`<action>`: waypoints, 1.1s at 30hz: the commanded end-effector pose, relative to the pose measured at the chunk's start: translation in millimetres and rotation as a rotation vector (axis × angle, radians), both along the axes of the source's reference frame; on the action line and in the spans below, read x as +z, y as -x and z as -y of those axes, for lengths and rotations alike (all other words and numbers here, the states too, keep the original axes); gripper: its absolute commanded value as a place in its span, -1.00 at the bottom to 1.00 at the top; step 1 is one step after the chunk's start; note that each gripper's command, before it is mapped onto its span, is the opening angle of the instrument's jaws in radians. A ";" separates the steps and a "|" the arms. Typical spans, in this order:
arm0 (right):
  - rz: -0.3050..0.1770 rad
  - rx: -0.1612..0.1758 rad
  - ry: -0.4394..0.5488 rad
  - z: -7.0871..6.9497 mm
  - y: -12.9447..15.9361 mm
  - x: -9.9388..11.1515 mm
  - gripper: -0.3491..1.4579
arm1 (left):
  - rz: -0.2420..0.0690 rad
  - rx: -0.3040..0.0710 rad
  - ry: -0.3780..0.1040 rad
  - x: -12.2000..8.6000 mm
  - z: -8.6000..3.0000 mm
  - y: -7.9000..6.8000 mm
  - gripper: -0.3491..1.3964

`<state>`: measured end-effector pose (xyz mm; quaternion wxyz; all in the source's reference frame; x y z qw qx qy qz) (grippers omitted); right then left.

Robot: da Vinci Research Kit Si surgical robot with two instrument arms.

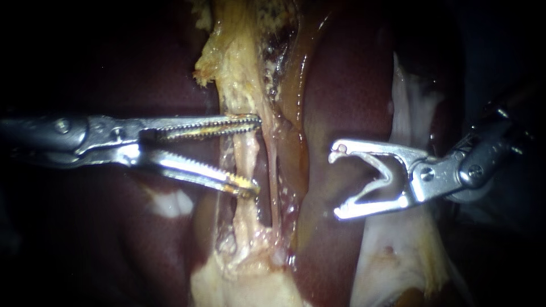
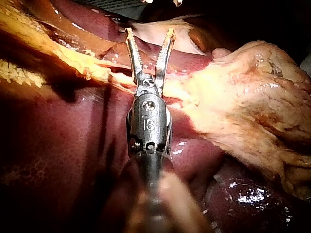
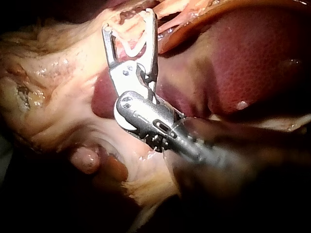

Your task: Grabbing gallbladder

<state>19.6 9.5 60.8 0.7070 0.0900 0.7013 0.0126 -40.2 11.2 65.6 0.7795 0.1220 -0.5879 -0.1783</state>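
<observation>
My left instrument (image 1: 256, 154) comes in from the left, its serrated jaws open wide across a pale yellow strand of tissue (image 1: 245, 150) that runs top to bottom between them. The left wrist view shows the same instrument (image 2: 149, 34) open over that fatty band (image 2: 97, 73). My right instrument (image 1: 336, 183) enters from the right with its jaws open, holding a pale V-shaped clip between them, over a smooth dark red lobe (image 1: 347, 85). In its own wrist view my right instrument (image 3: 129, 22) gapes above pale tissue (image 3: 58, 97). A glossy amber band (image 1: 293, 108) borders the lobe; I cannot tell which surface is the gallbladder.
Dark liver (image 1: 114, 227) lies under my left instrument's shaft. White membrane (image 1: 409, 108) runs behind my right instrument and spreads out below it (image 1: 392, 256). Ragged yellow fat (image 1: 227, 51) sits above the strand, and a pale mass (image 1: 244, 278) below.
</observation>
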 end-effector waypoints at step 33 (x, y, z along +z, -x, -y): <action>0.000 0.000 0.000 0.1 0.0 -0.1 0.00 | -0.283 -0.276 0.080 -4.8 -7.0 -4.1 0.00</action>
